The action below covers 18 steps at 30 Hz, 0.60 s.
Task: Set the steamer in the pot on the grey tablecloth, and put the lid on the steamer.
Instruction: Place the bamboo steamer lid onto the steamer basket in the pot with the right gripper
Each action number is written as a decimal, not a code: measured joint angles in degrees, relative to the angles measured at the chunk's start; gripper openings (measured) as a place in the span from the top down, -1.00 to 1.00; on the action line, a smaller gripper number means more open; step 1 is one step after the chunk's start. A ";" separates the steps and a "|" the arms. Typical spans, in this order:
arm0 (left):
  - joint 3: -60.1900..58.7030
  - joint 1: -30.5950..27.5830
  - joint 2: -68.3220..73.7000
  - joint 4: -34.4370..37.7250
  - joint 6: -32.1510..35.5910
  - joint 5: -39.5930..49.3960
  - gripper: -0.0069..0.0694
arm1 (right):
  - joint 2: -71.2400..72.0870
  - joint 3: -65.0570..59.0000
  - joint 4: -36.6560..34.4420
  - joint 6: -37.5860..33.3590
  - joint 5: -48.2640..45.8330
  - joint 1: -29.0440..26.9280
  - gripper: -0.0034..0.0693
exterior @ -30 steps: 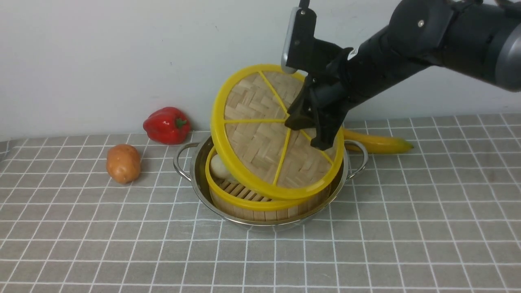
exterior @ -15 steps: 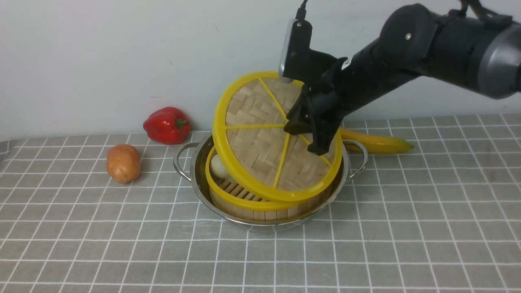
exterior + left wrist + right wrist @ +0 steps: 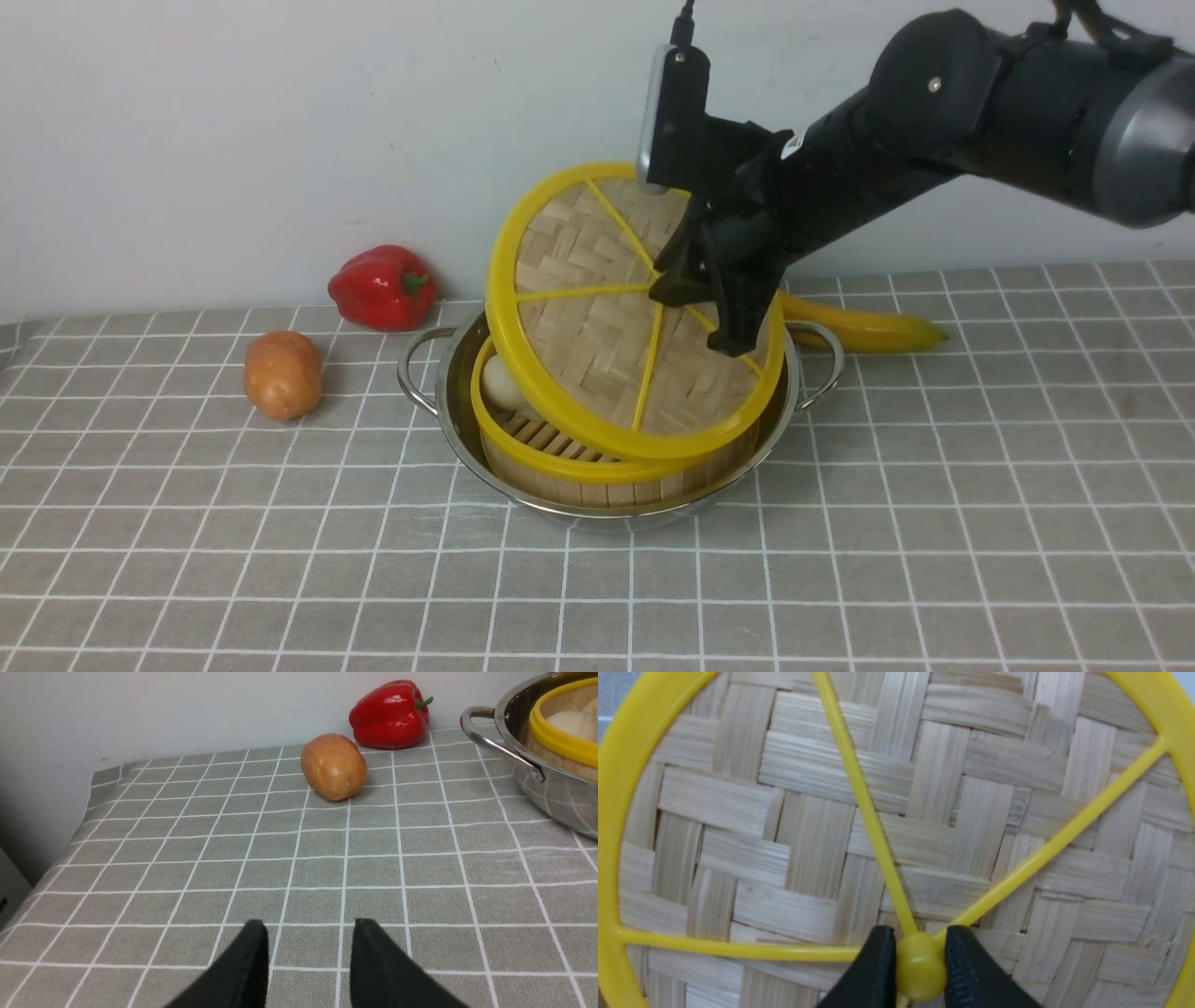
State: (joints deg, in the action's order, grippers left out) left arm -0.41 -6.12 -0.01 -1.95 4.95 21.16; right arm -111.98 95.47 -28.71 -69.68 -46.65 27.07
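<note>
One tilted lid (image 3: 597, 355) in right gripper (image 3: 920, 970)

I count one pot (image 3: 456, 385), one steamer (image 3: 579, 469) and one lid (image 3: 588, 327), all on a single grey tablecloth (image 3: 934, 513). Around them are one red pepper (image 3: 383, 287), one potato (image 3: 283, 374) and one banana (image 3: 864, 329). The buns (image 3: 565, 718) in the steamer are mostly hidden, so I can't count them.

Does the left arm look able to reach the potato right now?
Probably yes: the left hand is open and empty, and only bare tablecloth lies between it and the potato.
</note>
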 joint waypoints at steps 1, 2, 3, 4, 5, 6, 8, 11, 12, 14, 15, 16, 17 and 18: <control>0.00 0.00 0.00 0.00 0.00 0.00 0.18 | 0.00 0.00 0.00 -0.33 0.00 0.30 0.50; 0.00 0.00 0.00 0.00 0.00 0.00 0.18 | 0.00 0.00 0.00 -0.63 0.00 0.57 0.50; 0.00 0.00 0.00 0.00 0.00 0.00 0.18 | 0.00 0.00 0.04 -0.79 0.00 0.79 0.50; 0.00 0.00 0.00 0.00 0.00 0.00 0.18 | 0.00 0.00 0.04 -0.93 0.14 0.98 0.50; 0.00 0.00 0.00 0.00 0.00 0.00 0.18 | 0.00 0.00 0.04 -1.06 0.26 1.04 0.50; 0.00 0.00 0.00 0.00 0.00 0.00 0.18 | 0.00 0.00 0.04 -1.05 0.37 1.12 0.50; 0.00 0.00 0.00 0.00 0.00 0.00 0.18 | 0.00 0.00 0.51 -1.12 1.00 1.30 0.50; 0.00 0.00 0.00 0.00 0.00 0.00 0.18 | 0.00 0.00 1.07 -1.18 1.50 1.36 0.50; 0.00 0.00 0.00 0.00 0.00 0.00 0.18 | 0.00 0.00 1.30 -1.18 1.55 1.38 0.50; 0.00 0.00 0.00 0.00 0.00 0.00 0.18 | 0.00 0.00 1.48 -1.12 1.62 1.38 0.50; 0.00 0.00 0.00 0.00 0.00 0.00 0.18 | 0.00 0.00 1.48 -1.12 1.62 1.38 0.50; 0.00 0.00 0.00 0.00 0.00 0.00 0.18 | 0.00 0.00 1.53 -1.12 1.69 1.38 0.50; 0.00 0.00 0.00 0.00 0.00 0.00 0.18 | 0.00 0.00 1.60 -1.12 1.68 1.38 0.50; 0.00 0.00 0.00 0.00 0.00 0.00 0.18 | 0.00 0.00 1.60 -1.12 1.68 1.38 0.50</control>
State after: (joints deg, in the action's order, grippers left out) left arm -0.41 -6.12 -0.01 -1.95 4.95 21.16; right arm -111.98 95.47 -27.12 -70.81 -44.96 28.44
